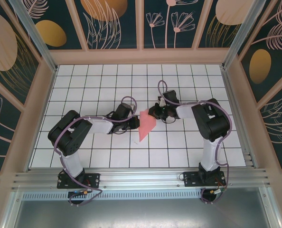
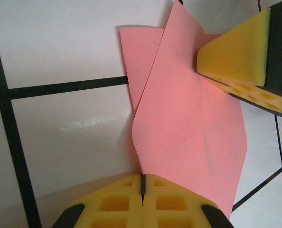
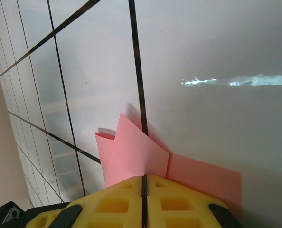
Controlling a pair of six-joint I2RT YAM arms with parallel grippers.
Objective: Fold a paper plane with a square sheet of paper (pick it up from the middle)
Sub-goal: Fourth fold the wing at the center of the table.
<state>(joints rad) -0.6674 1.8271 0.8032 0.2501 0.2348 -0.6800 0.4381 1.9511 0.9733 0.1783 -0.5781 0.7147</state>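
The sheet of paper (image 1: 145, 126) is at the middle of the table (image 1: 188, 142), between the two grippers, partly folded so that its layers overlap. From above it looks like a narrow kite. Its long axis runs far to near, leaning a little left as it comes nearer. The pointed end aims at the near edge and the wide end faces the far wall. Seen from close up, one layer bows up off the tile in a soft curve rather than lying flat.

The left gripper (image 1: 134, 122) comes in from the left with its yellow foam pads (image 2: 124, 190) pressed together. The sheet's left edge is pinched in the seam between them. The right gripper (image 1: 154, 113) reaches in from the right at the sheet's far-right corner. Its pads (image 3: 174, 190) are also closed tight, with pink paper fanning out from between them. The two grippers are close together, with only the width of the folded paper between them.

The tabletop is glossy white tile ruled with thin black grid lines, and a streak of glare shows on it. The left arm (image 1: 79, 130) and the right arm (image 1: 210, 121) are bolted to an aluminium rail (image 1: 141, 176) along the near edge. A pale wooden frame (image 1: 141, 56) surrounds the table. It holds dark teal panels (image 1: 112, 19) painted with gold discs and pale line-drawn leaves and flowers.
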